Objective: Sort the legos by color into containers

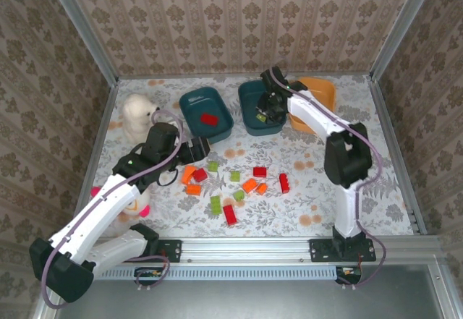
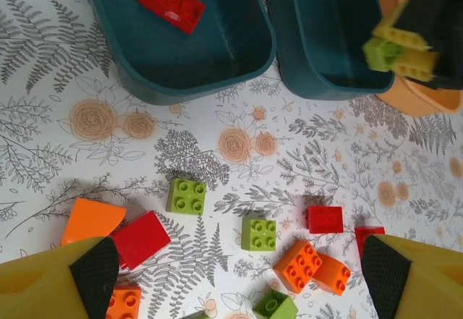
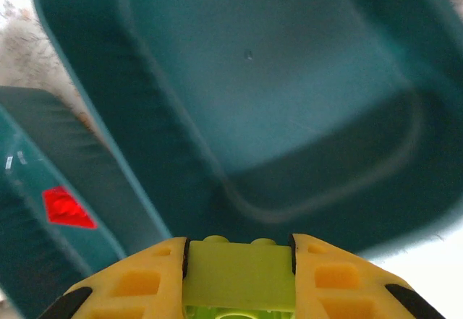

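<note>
1. Legos (image 1: 249,185) are mostly unsorted. About a dozen, in roughly equal shares of red, orange and light green, lie scattered on the table (image 1: 325,189) at the centre of the top view.
2. Done so far: one red brick (image 1: 210,118) lies in the left teal bin (image 1: 197,105), at 11 o'clock from the scatter.
3. In hand: the right gripper (image 3: 239,265) pinches a light green brick (image 2: 377,53) between its fingers. It hangs over the middle teal bin (image 1: 249,102) at 12 o'clock. That bin's floor looks bare in the right wrist view, so the green lot appears to be only starting.
4. The orange bin (image 1: 322,91), at 1 o'clock, is partly hidden by the right arm. What shows of it holds nothing.
5. The left gripper (image 2: 239,275) hovers over the 9 o'clock side of the scatter, fingers spread wide and holding nothing.
6. Left to do, by my judgement: release this green brick, then sort nearly everything else. The task is in its early part.
</note>
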